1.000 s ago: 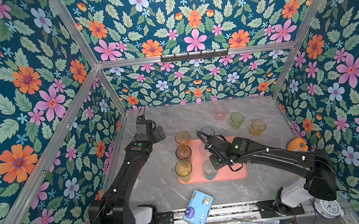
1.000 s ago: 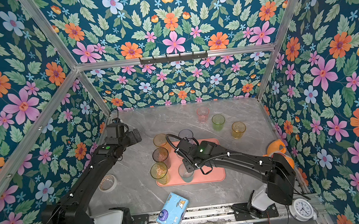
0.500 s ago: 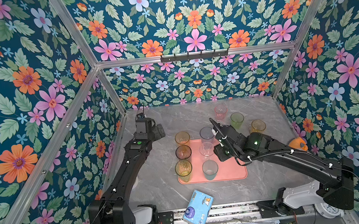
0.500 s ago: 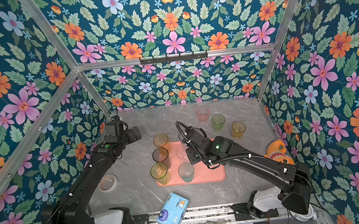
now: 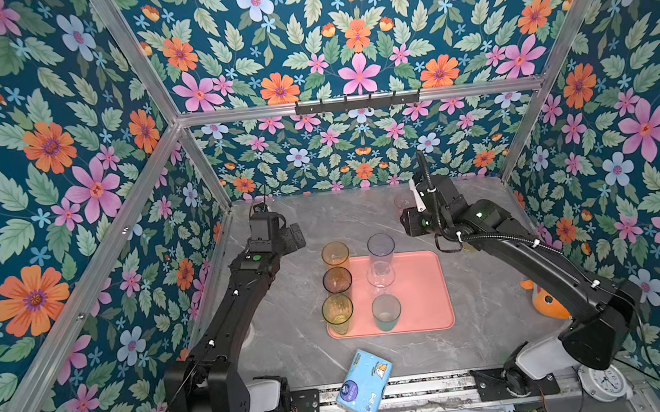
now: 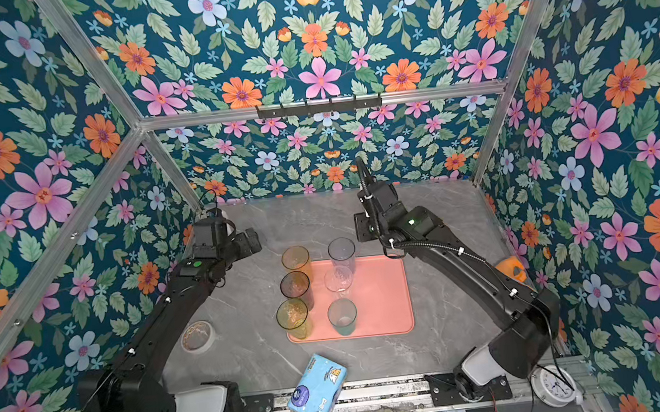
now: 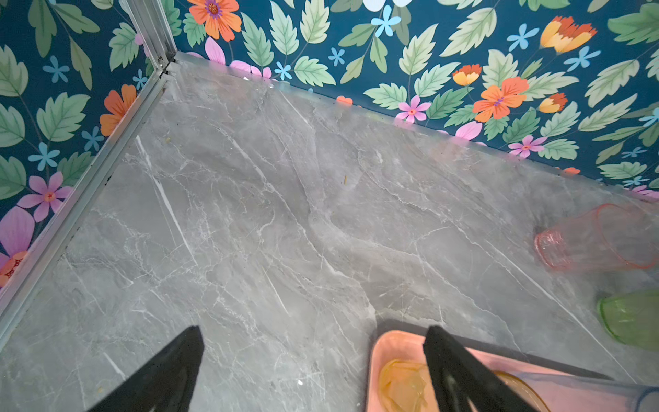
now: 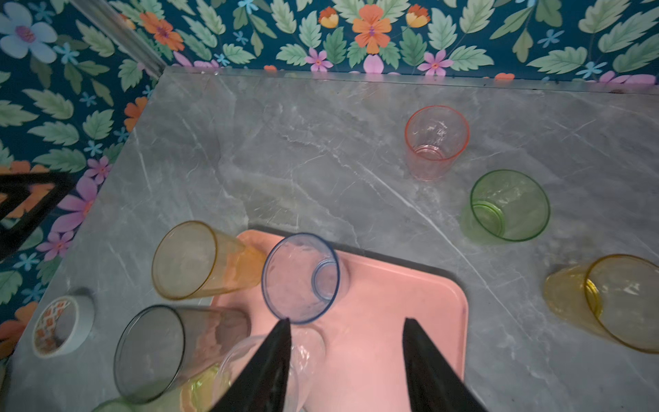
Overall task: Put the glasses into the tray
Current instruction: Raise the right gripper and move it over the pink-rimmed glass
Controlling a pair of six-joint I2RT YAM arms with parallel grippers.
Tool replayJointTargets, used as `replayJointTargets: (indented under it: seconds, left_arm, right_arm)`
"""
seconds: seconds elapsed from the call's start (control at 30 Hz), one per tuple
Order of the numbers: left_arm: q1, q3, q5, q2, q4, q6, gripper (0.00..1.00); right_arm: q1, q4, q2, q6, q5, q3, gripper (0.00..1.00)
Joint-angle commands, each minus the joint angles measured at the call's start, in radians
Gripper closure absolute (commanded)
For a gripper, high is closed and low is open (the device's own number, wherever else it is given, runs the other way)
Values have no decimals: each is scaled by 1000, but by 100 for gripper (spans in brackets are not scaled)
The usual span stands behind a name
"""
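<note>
I saw the salmon-pink tray [image 5: 420, 289] lying flat with amber [image 5: 335, 253], grey [image 5: 337, 280] and yellow [image 5: 337, 310] tumblers upright along its left edge, blue [image 5: 381, 247], clear [image 5: 380, 273] and teal [image 5: 386, 312] ones beside them, and pink [image 8: 437, 142], green [image 8: 510, 207] and short yellow [image 8: 620, 303] ones standing past its far edge.

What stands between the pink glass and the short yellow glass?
The green glass, between the pink glass and the short yellow glass, seen in the right wrist view.

Tray [image 5: 425, 289] on the table [image 5: 321, 216], tissue pack [image 5: 363, 383] before it.
Six glasses [image 5: 386, 312] stand on its left half; three others [image 8: 437, 142] behind.
</note>
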Motion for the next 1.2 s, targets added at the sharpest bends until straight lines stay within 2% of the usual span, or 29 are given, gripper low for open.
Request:
replayJointTargets:
  seconds: [0.0, 0.27, 0.43, 0.6, 0.87, 1.17]
  left_arm:
    - [0, 15, -3, 3, 27, 2, 1]
    - [1, 42, -10, 29, 31, 10, 0]
    - [1, 47, -14, 38, 27, 10, 0]
    - [3, 45, -17, 42, 27, 10, 0]
    - [3, 30, -19, 38, 12, 9, 0]
    - [6, 9, -42, 30, -3, 22, 1]
  right_arm:
    - [-46, 33, 46, -55, 4, 43, 48]
    - [-208, -6, 252, -55, -41, 183, 48]
    - [-276, 25, 319, -61, -101, 202, 47]
    - [-310, 6, 428, -98, -113, 292, 46]
    - [-344, -99, 622, -108, -93, 532, 46]
    - [-378, -196, 803, -102, -157, 753, 46]
